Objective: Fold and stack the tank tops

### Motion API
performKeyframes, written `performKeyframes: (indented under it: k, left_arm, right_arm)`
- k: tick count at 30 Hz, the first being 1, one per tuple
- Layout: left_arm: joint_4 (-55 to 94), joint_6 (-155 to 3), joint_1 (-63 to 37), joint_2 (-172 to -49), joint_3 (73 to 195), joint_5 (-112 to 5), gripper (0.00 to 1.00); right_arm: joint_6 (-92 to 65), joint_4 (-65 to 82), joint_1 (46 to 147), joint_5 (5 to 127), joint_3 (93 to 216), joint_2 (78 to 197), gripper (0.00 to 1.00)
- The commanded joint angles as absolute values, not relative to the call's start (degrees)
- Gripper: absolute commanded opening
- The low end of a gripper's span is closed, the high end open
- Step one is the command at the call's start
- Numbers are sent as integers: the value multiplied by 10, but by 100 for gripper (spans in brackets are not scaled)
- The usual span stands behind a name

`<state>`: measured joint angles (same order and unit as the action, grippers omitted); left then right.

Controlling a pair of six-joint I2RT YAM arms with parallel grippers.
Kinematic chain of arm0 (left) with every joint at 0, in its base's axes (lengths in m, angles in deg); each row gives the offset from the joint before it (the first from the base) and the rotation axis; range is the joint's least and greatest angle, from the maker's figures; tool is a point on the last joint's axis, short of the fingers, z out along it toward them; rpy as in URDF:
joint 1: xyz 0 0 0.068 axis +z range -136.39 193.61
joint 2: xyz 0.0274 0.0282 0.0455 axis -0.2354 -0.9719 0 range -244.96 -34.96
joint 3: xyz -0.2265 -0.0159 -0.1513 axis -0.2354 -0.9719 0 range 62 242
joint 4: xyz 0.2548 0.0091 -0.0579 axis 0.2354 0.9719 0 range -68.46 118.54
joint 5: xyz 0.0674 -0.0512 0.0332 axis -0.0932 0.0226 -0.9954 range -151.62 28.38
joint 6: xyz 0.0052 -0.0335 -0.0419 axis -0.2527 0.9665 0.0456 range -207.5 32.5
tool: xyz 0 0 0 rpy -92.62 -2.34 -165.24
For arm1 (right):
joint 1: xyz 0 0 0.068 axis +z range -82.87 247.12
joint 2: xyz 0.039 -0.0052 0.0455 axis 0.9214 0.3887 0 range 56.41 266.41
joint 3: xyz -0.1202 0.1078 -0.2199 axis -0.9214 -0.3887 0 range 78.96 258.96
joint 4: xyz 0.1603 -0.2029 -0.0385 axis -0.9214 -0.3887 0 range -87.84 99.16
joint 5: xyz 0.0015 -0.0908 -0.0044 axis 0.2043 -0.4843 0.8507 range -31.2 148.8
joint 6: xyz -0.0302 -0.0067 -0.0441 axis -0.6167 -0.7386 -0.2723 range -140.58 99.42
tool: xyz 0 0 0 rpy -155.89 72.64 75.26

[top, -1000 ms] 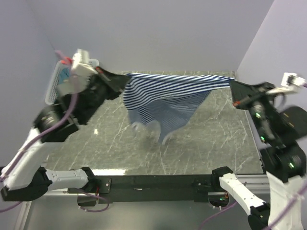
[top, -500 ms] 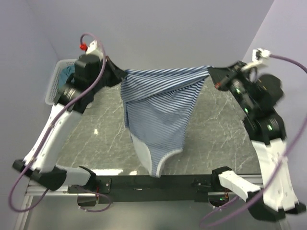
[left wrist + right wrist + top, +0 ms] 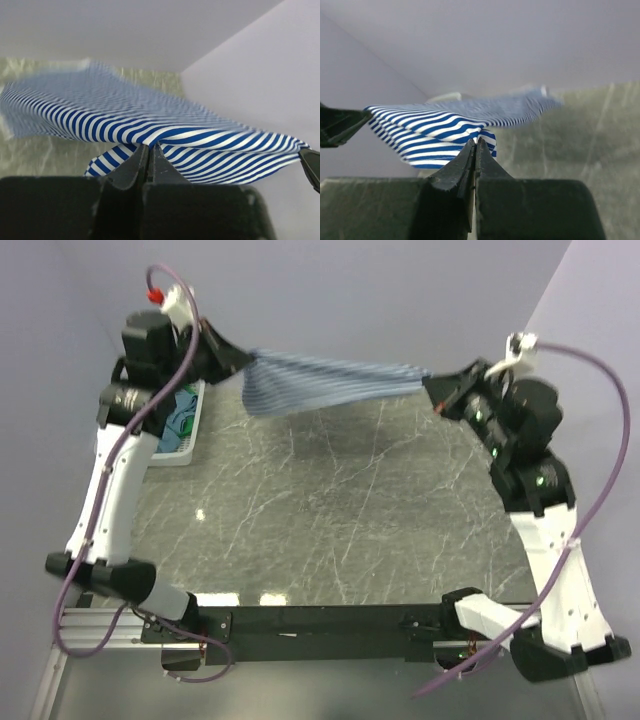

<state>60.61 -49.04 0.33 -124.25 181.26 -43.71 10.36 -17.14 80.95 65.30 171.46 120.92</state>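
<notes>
The navy-and-white striped tank top [image 3: 330,382] hangs stretched in the air over the far edge of the table, held between both arms. My left gripper [image 3: 243,362] is shut on its left end, and the stripes [image 3: 125,120] bunch at the jaw tips [image 3: 149,146]. My right gripper [image 3: 432,386] is shut on the right end, where the cloth [image 3: 435,127] pinches at the jaw tips [image 3: 476,141]. A teal-blue tank top [image 3: 183,410] lies in the basket at the far left. A green garment shows beside and under it.
The white lattice basket [image 3: 177,455] stands at the table's far left, under my left arm. The dark marble tabletop [image 3: 340,510] spreads below the stretched top. Lilac walls close in at the back and on both sides.
The striped top hung down in a long fold; both arms sank a little and swung toward the back wall, and it is now pulled out nearly flat in the air.
</notes>
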Motion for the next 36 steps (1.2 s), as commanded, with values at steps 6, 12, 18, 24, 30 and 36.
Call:
performKeyframes:
  k: [6,12,18,24,30,36]
  left_arm:
    - [462,-477,-7,-1140,1344,-398,19]
    - [366,-444,-13,-1124,1183,-437,64]
    - [367,-386,-36,-1087,1116,-552,52]
    - [363,-281,-125,-1047,1005,-656,34]
    - [318,-190,-189,-1030,914,-697,44]
    - [307,-165,-230,-1068,906,-723,50]
  right_arm:
    - [155,-162,800,589,1310,1133,5]
    - [159,-97,794,564,1203,1164,62]
    - [143,-84,796,540,1209,1185,63]
    - [130,-69,807,489,1211,1237,62]
    - [119,-61,798,462,1222,1289,64]
    - [123,-60,787,457,1228,1298,65]
